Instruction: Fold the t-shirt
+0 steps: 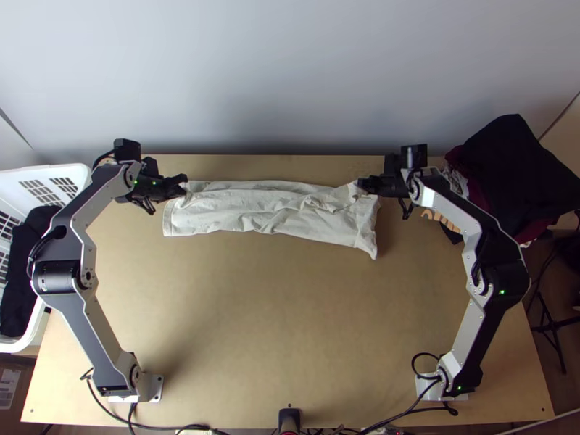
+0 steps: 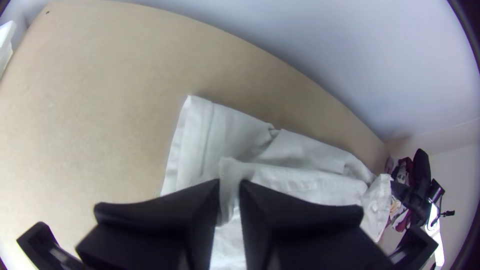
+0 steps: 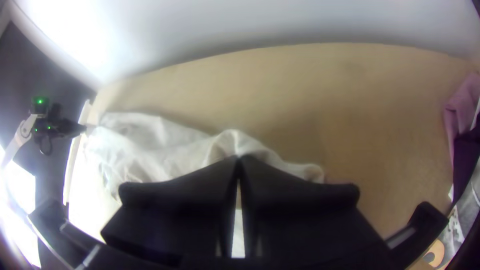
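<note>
The white t-shirt [image 1: 268,210] lies as a long, wrinkled folded strip across the back of the table. At its left end is my left gripper [image 1: 183,187]; in the left wrist view the left gripper [image 2: 230,195] has a pinch of raised cloth between its fingers. My right gripper [image 1: 362,185] is at the strip's far right part. In the right wrist view the right gripper [image 3: 239,162] is shut on a gathered bit of the shirt [image 3: 150,145], with folds spreading from its fingertips.
A white basket [image 1: 76,172] with dark cloth stands at the left edge. Dark and maroon clothes [image 1: 515,167] are heaped at the back right. A wall rises behind the shirt. Cables [image 1: 181,426] run along the near edge.
</note>
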Action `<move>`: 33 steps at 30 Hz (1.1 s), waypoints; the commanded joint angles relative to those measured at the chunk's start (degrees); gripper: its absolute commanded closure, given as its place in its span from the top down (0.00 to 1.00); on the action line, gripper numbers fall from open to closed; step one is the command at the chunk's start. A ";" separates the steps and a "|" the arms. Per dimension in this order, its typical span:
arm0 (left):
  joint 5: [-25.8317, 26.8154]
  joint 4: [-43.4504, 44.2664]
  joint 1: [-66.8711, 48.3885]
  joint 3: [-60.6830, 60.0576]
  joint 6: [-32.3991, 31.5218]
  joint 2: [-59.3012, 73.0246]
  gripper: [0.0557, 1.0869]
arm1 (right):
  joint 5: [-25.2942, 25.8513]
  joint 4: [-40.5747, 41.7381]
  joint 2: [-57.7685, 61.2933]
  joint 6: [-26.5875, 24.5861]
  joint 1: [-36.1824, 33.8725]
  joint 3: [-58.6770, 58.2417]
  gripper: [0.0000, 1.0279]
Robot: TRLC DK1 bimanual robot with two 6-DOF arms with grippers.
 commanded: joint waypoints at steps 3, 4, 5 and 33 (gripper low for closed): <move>-0.07 -5.93 2.59 0.92 3.87 0.25 0.91 | 0.02 0.99 -5.66 -5.66 -3.64 -9.30 0.75; -0.07 -6.54 2.94 1.00 4.22 0.25 0.91 | -0.06 0.99 -7.06 -5.22 -4.51 -10.44 0.91; -0.07 -6.72 3.21 0.92 4.31 0.25 0.91 | -0.06 0.55 -8.65 -5.22 -5.04 -11.40 0.97; 10.21 -3.64 6.81 -2.16 5.89 4.73 0.93 | 0.29 -14.22 -44.59 3.83 -6.10 -10.79 0.96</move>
